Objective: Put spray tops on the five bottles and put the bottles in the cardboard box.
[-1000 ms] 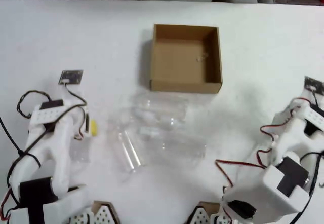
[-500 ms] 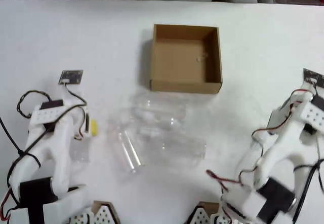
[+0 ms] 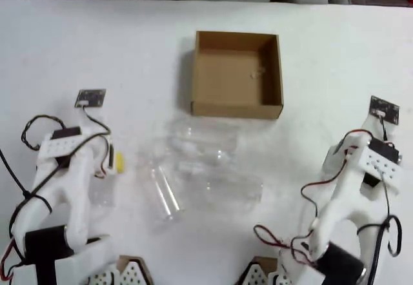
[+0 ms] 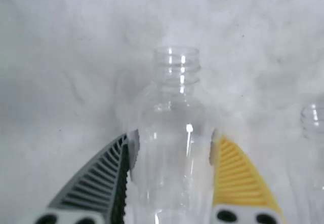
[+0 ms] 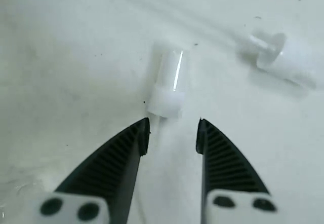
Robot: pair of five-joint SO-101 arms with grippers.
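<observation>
The right arm [image 3: 352, 182] is swinging inward over the table while the left arm [image 3: 64, 175] is keeping still, so a cap pickup is probably being lined up. The right wrist view is making this plain: the right jaws are standing open, with a white spray top [image 5: 167, 87] lying just ahead of their tips and a second spray top [image 5: 281, 57] farther off. The left wrist view is giving the other half: the left jaws are clamping an uncapped clear bottle [image 4: 172, 148]. From above, the cardboard box [image 3: 236, 111] is sitting just beyond the loose bottles [image 3: 200, 169] on the worktop [image 3: 129, 40].
</observation>
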